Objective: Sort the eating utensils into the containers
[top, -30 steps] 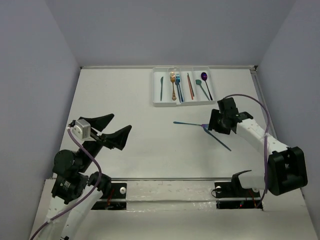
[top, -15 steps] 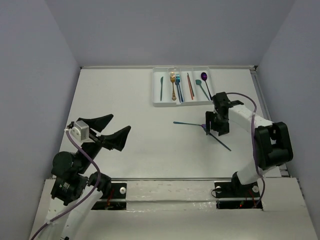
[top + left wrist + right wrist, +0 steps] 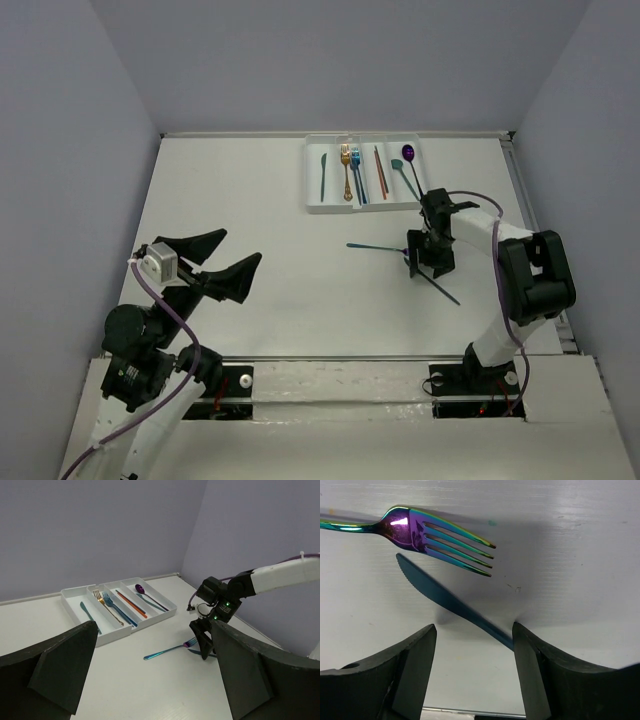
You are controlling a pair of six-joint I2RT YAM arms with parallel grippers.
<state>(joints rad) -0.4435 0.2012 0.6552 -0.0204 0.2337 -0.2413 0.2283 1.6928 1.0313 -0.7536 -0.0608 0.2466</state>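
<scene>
A rainbow fork (image 3: 378,247) and a blue knife (image 3: 438,284) lie on the white table in front of the tray (image 3: 330,208). My right gripper (image 3: 428,262) stands open, pointing down over the knife's blade end. In the right wrist view the knife (image 3: 451,600) runs between the two fingers (image 3: 415,665), close to the right one, with the fork head (image 3: 440,534) just beyond. The gripper (image 3: 472,632) holds nothing. The tray's compartments hold a teal knife (image 3: 323,176), a gold fork (image 3: 347,170), a blue fork (image 3: 356,172), two red-orange sticks (image 3: 379,170) and two spoons (image 3: 405,172). My left gripper (image 3: 222,258) hangs open, far left.
In the left wrist view the tray (image 3: 115,634) stands at the back with the fork (image 3: 167,652) in front of it and the right gripper (image 3: 202,635) beside the fork's head. Grey walls close in the table on three sides. A metal rail (image 3: 330,380) runs along the near edge.
The right arm has swung round and brought its gripper down and slightly left over the knife, its jaws a little wider. The left arm and fork have stayed put, but the knife has shifted slightly.
</scene>
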